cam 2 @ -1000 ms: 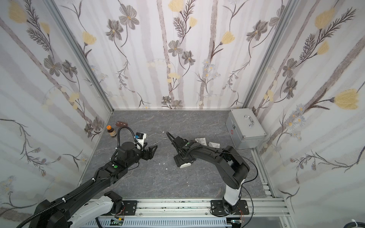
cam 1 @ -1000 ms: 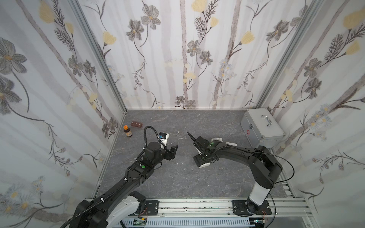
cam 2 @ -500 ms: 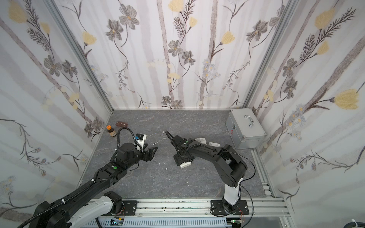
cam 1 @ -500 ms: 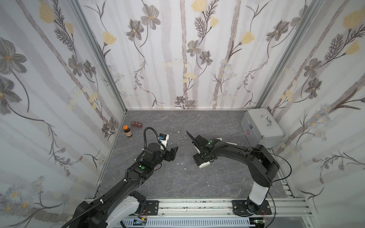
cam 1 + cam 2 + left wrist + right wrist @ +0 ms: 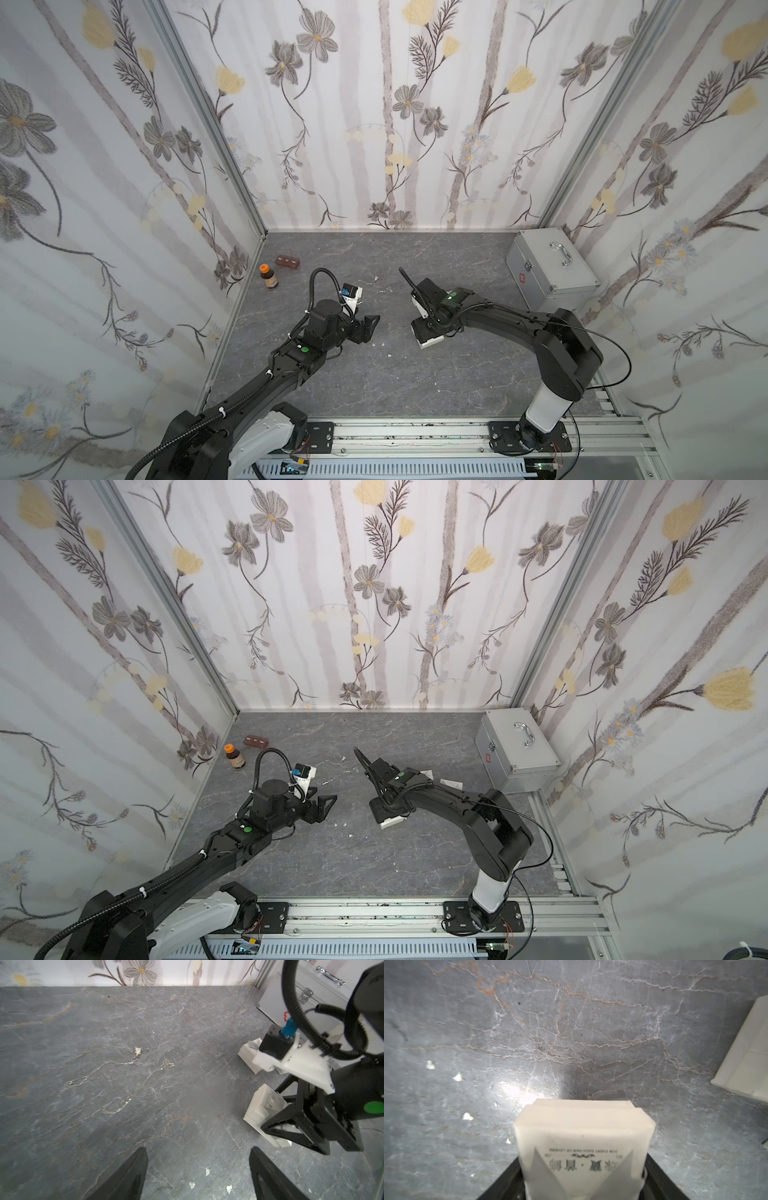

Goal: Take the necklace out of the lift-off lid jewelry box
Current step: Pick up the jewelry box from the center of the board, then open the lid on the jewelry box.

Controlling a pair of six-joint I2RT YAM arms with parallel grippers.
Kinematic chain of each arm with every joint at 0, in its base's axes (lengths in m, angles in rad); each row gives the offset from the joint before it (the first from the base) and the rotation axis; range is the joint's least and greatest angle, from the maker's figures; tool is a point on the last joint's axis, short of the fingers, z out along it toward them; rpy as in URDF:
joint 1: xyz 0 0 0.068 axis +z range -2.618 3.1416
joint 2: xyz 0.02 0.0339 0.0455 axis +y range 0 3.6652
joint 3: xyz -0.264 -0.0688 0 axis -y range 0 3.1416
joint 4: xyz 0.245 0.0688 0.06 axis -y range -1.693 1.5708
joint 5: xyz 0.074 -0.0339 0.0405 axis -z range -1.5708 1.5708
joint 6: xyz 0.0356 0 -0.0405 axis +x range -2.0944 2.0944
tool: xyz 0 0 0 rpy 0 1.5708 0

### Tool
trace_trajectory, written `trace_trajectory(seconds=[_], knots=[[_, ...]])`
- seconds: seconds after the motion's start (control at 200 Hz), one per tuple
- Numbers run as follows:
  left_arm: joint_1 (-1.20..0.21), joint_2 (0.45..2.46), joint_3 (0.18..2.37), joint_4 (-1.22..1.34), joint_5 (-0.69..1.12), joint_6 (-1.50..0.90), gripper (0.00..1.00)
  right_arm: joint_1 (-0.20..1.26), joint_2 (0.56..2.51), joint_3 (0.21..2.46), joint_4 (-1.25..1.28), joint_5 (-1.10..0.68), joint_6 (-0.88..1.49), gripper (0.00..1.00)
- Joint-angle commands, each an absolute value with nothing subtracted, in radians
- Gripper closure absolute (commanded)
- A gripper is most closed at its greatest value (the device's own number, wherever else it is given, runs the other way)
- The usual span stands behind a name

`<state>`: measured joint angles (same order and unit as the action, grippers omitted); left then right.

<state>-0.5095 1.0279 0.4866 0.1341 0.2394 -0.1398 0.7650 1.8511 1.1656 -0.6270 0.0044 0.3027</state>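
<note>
Two thin silver necklaces (image 5: 124, 1063) sprawled loose on grey table (image 5: 207, 1022).

Right wrist view: white box (image 5: 583, 1136) cut off at bottom edge, print blurred. Right gripper (image 5: 583, 1159) mostly behind it, contact unclear. White piece (image 5: 745, 1053) cut at right edge. Left wrist view: left gripper (image 5: 197, 1150) cut at bottom. Necklaces (image 5: 122, 1062) faint, too thin to trace in both top views.

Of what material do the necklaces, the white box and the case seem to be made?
Necklaces: fine metal chains, silvery and glinting, probably silver-toned.
Box: matte white cardboard or stiff paper, judging by its folded edges and printed text.
Case: likely aluminium with a satin finish, given its pale grey panels, shiny handle and latch.
</note>
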Motion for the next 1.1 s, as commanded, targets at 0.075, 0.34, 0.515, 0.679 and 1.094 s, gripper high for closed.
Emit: trace_trajectory(seconds=[0.075, 0.34, 0.515, 0.679, 1.094], knots=[[-0.512, 1.048, 0.483, 0.301, 0.461, -0.222, 0.14, 0.661, 1.679, 1.105, -0.436, -0.251, 0.243, 0.33], [-0.523, 1.062, 0.51, 0.549, 0.615, -0.365, 0.07, 0.576, 1.473, 1.07, -0.253, -0.574, 0.189, 0.33], [-0.535, 1.088, 0.558, 0.669, 0.693, -0.426, 0.04, 0.569, 1.396, 1.045, -0.153, -0.724, 0.19, 0.32], [-0.537, 1.171, 0.582, 0.885, 0.822, -0.561, 0.04, 0.558, 1.353, 1.007, -0.069, -0.841, 0.201, 0.32], [-0.555, 1.212, 0.594, 1.031, 0.903, -0.638, 0.05, 0.534, 1.313, 0.947, 0.096, -1.005, 0.262, 0.32]])
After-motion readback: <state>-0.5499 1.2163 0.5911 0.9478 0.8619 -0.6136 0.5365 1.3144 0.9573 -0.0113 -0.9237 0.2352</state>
